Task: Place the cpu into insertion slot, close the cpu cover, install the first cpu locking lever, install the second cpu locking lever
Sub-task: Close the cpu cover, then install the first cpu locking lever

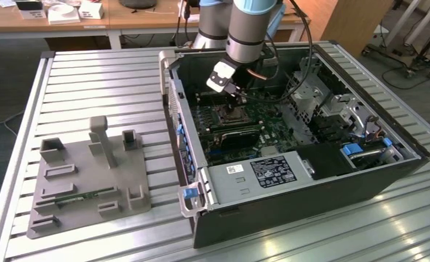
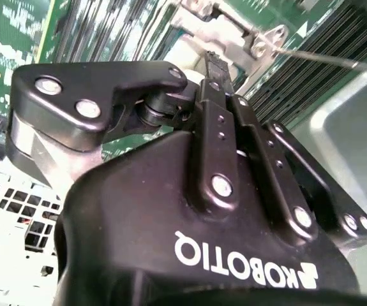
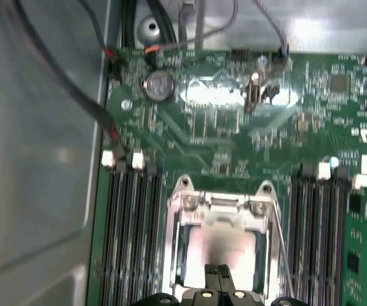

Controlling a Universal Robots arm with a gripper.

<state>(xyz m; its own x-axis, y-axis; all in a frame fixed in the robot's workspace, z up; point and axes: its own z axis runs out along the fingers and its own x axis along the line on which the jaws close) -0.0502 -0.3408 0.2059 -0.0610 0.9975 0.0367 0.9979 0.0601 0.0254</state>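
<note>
The cpu [image 3: 224,245] lies flat in the insertion slot [image 1: 237,113], its dull metal top facing out toward the open side of the case. Being square, it has no long axis. Its edges run square with the memory slots [image 3: 132,236] on either side. The cpu cover [image 3: 224,205] appears to be down around it, with the chip showing through its window. Whether the cover is fully seated I cannot tell.

A thin locking lever [image 3: 279,239] runs along one side of the socket. In the second wrist view the rod [image 2: 327,57] looks free rather than tucked under a catch.

The claw [image 3: 218,275] hangs just over the near edge of the socket. Its fingers are drawn together with nothing visible between them, and the tip [image 2: 210,60] is close to the socket's metal.

The main risk, as I judge it, is an off-centre push. Pressing on one edge of the cover could tilt it, shift the chip and strain the contacts beneath. The narrow tip could also slip off the thin lever and strike the green circuit board [image 3: 221,121]. A black cable [image 1: 273,99] loops beside the arm inside the computer case [image 1: 288,218], which stands on the slatted bench [image 1: 99,87], and it could snag.
</note>
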